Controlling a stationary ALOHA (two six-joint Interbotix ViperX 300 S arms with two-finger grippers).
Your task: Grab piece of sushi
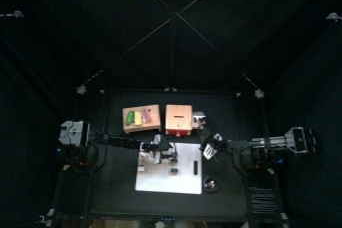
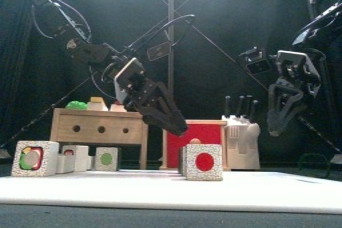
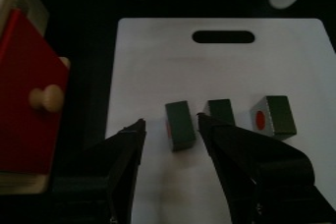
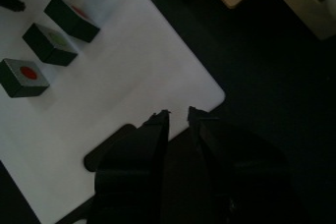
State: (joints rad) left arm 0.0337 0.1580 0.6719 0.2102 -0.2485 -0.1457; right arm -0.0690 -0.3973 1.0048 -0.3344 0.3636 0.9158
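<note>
Three pieces of sushi lie on the white cutting board (image 3: 250, 71). In the left wrist view they are a dark green piece (image 3: 180, 128), a second piece (image 3: 219, 114) and one with a red dot (image 3: 273, 116). My left gripper (image 3: 171, 133) hangs open just over the board, its fingertips on either side of the first piece and not touching it. The front view shows it slanting down (image 2: 163, 112) behind a sushi piece (image 2: 203, 160). My right gripper (image 4: 178, 118) rests slightly open beyond the board's corner, holding nothing.
A red box (image 3: 29, 71) with a knob stands at the board's edge beside my left gripper. A wooden crate (image 2: 100, 127) with green items and a knife block (image 2: 241, 132) stand behind the board. At least three more sushi pieces (image 2: 36, 158) sit at front left.
</note>
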